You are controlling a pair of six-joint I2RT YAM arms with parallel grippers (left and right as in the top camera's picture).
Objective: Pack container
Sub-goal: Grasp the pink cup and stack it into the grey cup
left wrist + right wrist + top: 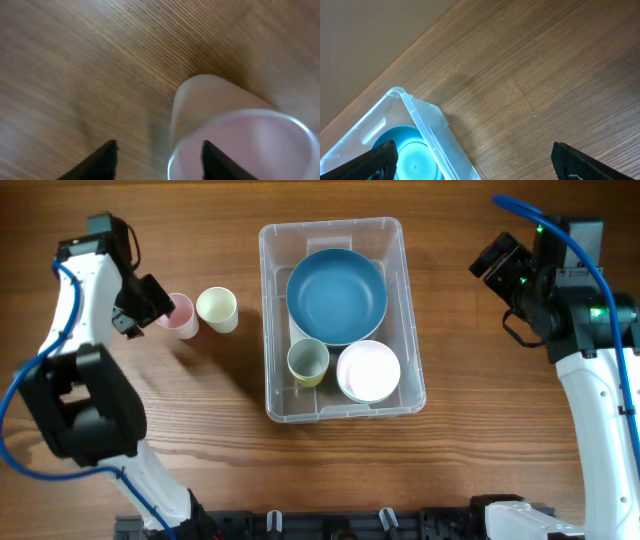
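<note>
Seemingly mid-pick, the released left end effector point(159, 152) straddles the rim of the pink cup point(225, 115) near the left edge of the counter point(450, 480); clenching should come next.

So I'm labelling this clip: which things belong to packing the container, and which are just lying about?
Job: container, with blue bowl, green cup and white bowl inside; pink cup and cream cup outside.
Lying about: nothing visible besides the table.
</note>
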